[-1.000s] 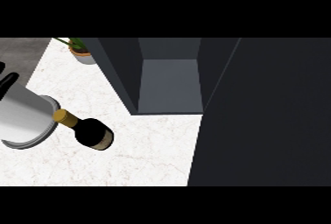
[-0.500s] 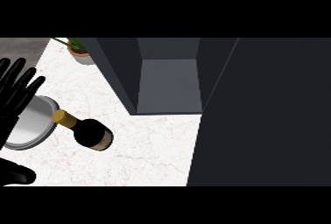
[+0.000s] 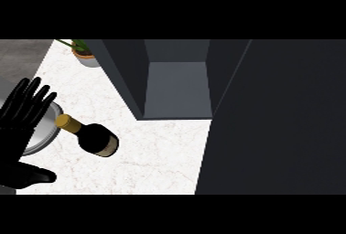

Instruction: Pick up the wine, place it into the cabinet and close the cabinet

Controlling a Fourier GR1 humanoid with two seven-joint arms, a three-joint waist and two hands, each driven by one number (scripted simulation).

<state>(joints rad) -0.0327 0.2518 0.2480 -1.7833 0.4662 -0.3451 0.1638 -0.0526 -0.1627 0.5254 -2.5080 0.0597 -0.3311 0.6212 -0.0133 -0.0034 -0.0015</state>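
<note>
The wine bottle (image 3: 96,138), dark with a gold cap, stands on the white marble counter (image 3: 155,155), seen from above. My left hand (image 3: 20,121) shows at the view's left edge, open with straight fingers pointing up, just left of the bottle's cap and apart from it. Its thumb (image 3: 30,176) juts right, below the bottle. The cabinet (image 3: 179,89) stands open right of the bottle, and nothing shows inside it. Its dark door (image 3: 277,119) fills the right side of the view. My right hand does not show.
A round grey metal dish (image 3: 45,132) lies on the counter under my left hand, touching the bottle's left side in the view. A small potted plant (image 3: 86,57) stands at the back left, next to the cabinet's left wall.
My left hand has come into view from the left edge and moved right over the grey dish toward the bottle. The bottle and cabinet have not moved.
</note>
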